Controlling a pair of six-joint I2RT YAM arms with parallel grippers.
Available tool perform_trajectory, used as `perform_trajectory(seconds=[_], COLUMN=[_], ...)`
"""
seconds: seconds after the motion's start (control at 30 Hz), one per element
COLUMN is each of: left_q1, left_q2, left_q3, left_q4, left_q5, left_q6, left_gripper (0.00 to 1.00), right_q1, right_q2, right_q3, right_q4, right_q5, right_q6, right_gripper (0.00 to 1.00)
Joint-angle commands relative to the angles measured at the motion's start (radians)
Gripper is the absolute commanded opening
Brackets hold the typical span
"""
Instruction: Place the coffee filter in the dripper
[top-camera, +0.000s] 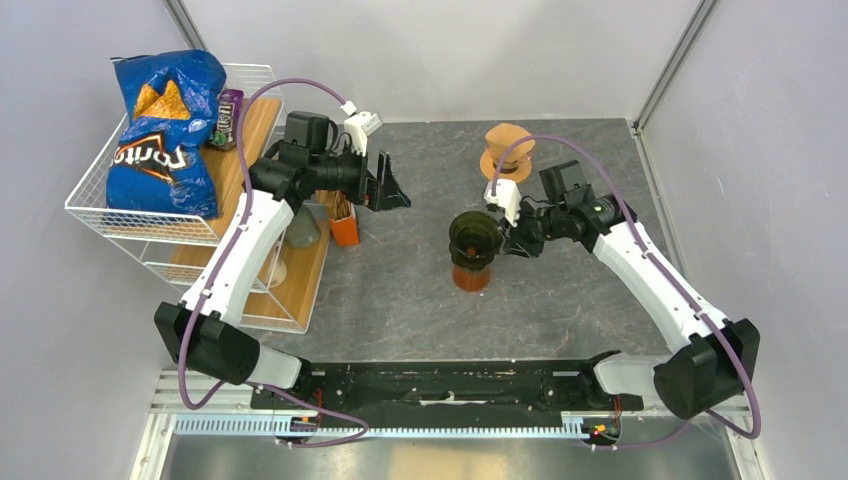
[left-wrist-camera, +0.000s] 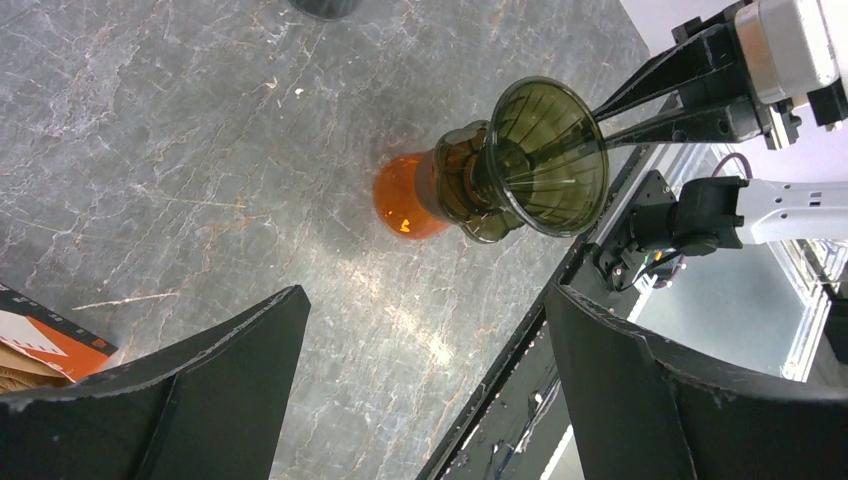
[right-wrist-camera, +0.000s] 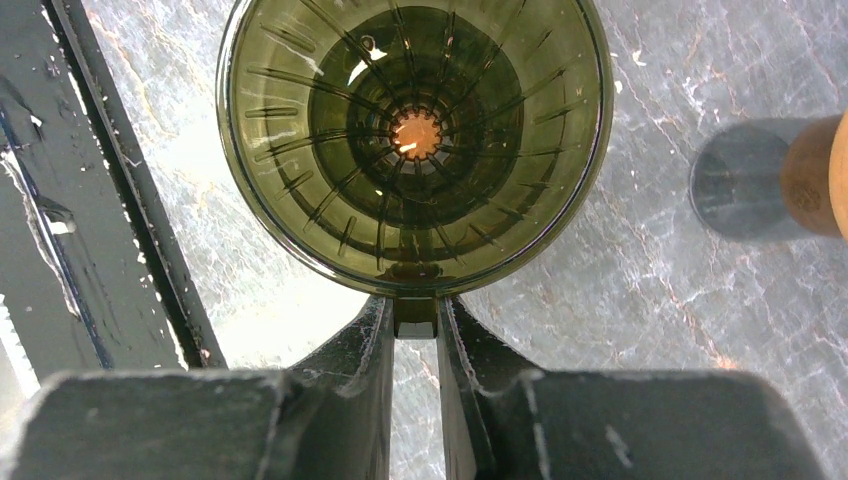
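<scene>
The dripper (top-camera: 474, 235), a dark green see-through ribbed cone, stands on an orange cup (top-camera: 471, 277) mid-table. Its inside (right-wrist-camera: 415, 130) is empty down to the hole. My right gripper (right-wrist-camera: 415, 315) is shut on the dripper's small handle tab, reaching in from the right (top-camera: 500, 235). My left gripper (top-camera: 398, 195) hangs open and empty to the left of the dripper (left-wrist-camera: 545, 160), with bare table between its fingers (left-wrist-camera: 425, 300). Brown paper, apparently a coffee filter, sticks out of a small orange box (top-camera: 343, 228) just below that gripper; the box corner (left-wrist-camera: 45, 350) shows in the left wrist view.
A white wire basket (top-camera: 90, 215) at the left holds a blue Doritos bag (top-camera: 165, 130) and a wooden board (top-camera: 300, 270). A brown wooden piece on a grey round base (top-camera: 508, 150) stands behind the dripper (right-wrist-camera: 740, 180). A black rail (top-camera: 450, 385) runs along the near edge.
</scene>
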Motion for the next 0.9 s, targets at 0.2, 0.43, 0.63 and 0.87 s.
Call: perform_trajectory(seconds=[0.2,0.43,0.63,0.87], left_q1=[-0.001,-0.001,-0.002,-0.001], left_q2=[-0.042,-0.042,-0.043,-0.047], left_q3=[0.009,-0.017,0.002,0.004], left_q4=[0.042,0.060,0.045,0.036], left_q5=[0.012,0.015,0.010,0.003], left_q6=[-0.021,-0.042,-0.030,-0.025], left_gripper=[0.97,0.97,0.97,0.97], right_q1=[0.084,0.085,0.084,0.085], right_q2=[0.023,-0.001,-0.011,-0.012], right_q3=[0.057,0.060,0.022,0.006], right_q4=[0.058,0.053,0.068,0.070], right_q5=[0.127,0.121,0.124,0.102], right_q6=[0.090,0.103,0.094,0.093], right_gripper=[0.00,0.00,0.00,0.00])
